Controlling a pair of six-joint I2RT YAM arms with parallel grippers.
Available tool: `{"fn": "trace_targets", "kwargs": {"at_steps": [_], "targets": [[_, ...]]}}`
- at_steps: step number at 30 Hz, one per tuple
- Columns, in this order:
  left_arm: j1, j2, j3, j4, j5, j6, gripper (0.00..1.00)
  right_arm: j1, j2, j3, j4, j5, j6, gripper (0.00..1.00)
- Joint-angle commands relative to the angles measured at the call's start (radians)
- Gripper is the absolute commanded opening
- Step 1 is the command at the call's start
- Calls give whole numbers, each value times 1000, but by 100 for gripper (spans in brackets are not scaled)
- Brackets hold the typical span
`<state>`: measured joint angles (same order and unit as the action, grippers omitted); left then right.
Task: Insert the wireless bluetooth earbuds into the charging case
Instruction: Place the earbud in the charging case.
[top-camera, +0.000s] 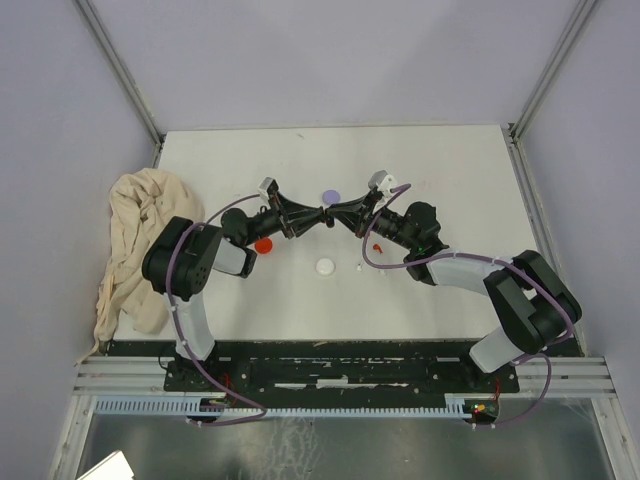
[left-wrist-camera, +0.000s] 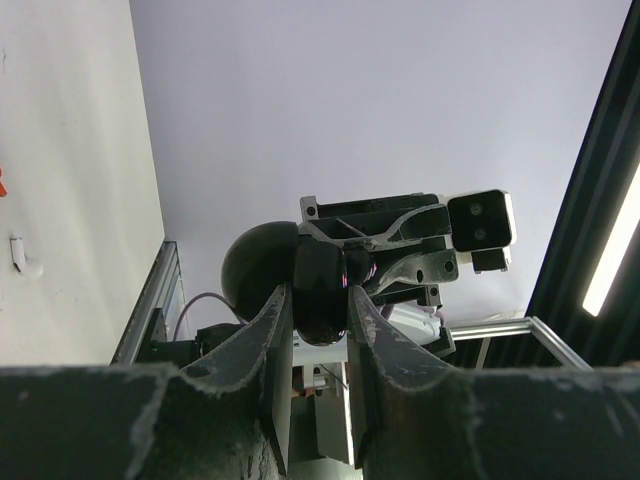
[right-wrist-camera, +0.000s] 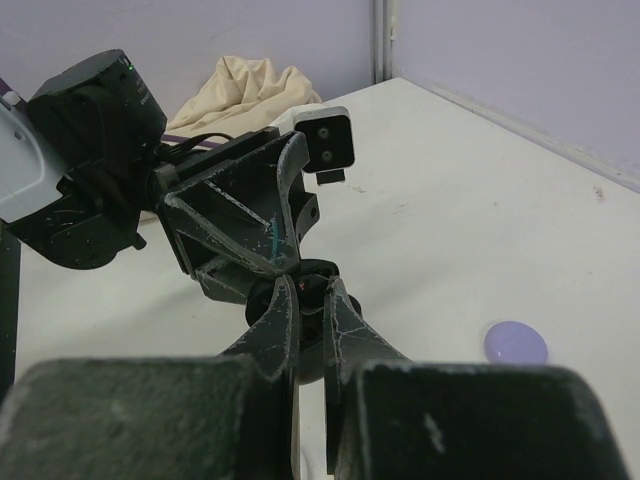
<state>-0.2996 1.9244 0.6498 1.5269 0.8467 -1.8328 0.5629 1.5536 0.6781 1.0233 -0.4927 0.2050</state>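
**Mid-air seating of a bud into the black case**

The two arms meet nose to nose above the table, just beyond the white disc (top-camera: 325, 266); the left gripper (top-camera: 318, 218) is pinching a black round case (left-wrist-camera: 320, 295) between its fingers, held off the surface; the right gripper (top-camera: 332, 214) has its jaws pressed together with the tips right against that case (whether a black bud sits between them is hidden).

I judge the step in hand to be pressing a bud into its socket; the next move calls for a short, straight push along the socket while the left arm holds the case steady, then a release without dragging the bud out.

A white earbud (top-camera: 358, 267) lies just right of the white disc; a red earbud (top-camera: 376, 245) lies a little farther right and beyond it; both wait on the table.
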Motion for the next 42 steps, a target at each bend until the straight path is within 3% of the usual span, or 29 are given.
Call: {"fn": "trace_targets", "kwargs": {"at_steps": [1,27,38,42], "targets": [[-5,-52,22,203,-5,-34,3,3,6,-3,43,-10,-7,2],[-4,-59,38,202,-28,-53,3,4,-14,-23,8,24,-38,3],[-2,-50,53,203,-48,-63,3,4,-33,-38,0,34,-35,10],[-3,-37,62,202,-53,-65,3,3,-37,-40,-5,24,-30,21]]}}
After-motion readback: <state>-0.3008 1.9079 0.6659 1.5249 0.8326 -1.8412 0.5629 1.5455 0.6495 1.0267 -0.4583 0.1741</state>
